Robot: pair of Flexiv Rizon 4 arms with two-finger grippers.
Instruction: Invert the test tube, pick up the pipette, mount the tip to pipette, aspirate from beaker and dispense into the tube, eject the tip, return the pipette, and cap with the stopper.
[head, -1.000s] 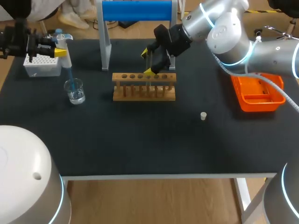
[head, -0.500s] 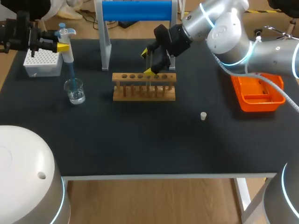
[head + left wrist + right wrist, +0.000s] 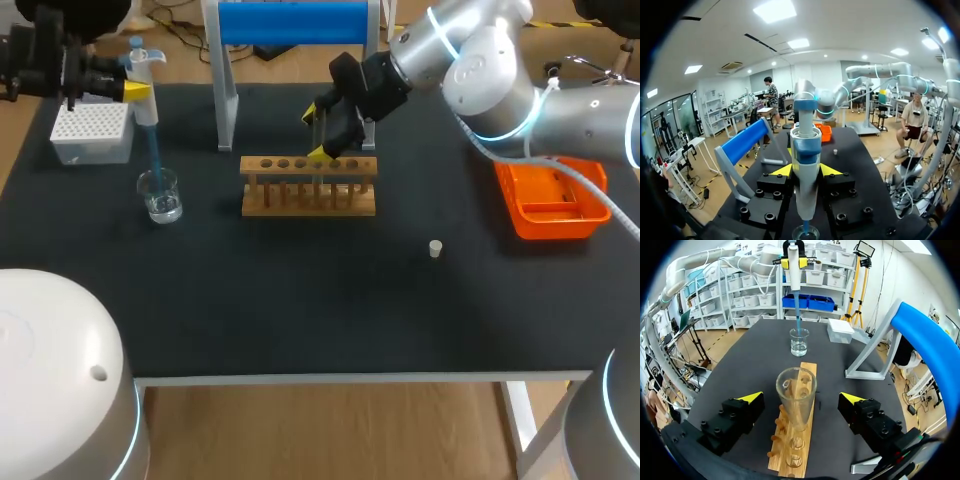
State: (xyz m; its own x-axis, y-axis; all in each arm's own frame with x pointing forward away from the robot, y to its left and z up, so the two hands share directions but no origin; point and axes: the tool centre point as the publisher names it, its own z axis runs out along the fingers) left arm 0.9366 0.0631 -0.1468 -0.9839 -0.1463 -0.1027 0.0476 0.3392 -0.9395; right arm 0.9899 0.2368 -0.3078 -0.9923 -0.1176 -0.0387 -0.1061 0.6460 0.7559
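Note:
My left gripper [image 3: 137, 90] is shut on the white and blue pipette [image 3: 143, 75], held upright at the far left. Its blue tip [image 3: 154, 155] points down into the mouth of the glass beaker [image 3: 160, 194]. The left wrist view has the pipette [image 3: 806, 150] between the yellow tips, with the beaker [image 3: 806, 233] below. My right gripper [image 3: 317, 135] is open over the wooden rack [image 3: 308, 187], one finger on each side of the clear test tube [image 3: 796, 395], which stands mouth up in the rack [image 3: 792, 450]. A small white stopper [image 3: 435, 248] lies on the mat.
A white tip box [image 3: 92, 132] sits behind the beaker at the far left. The blue-topped stand [image 3: 290, 25] is at the back middle, behind the rack. An orange tray [image 3: 552, 200] lies at the right, under my right arm.
My left arm has lifted the pipette, so its tip has risen in the beaker. The right arm and the tube have stayed still.

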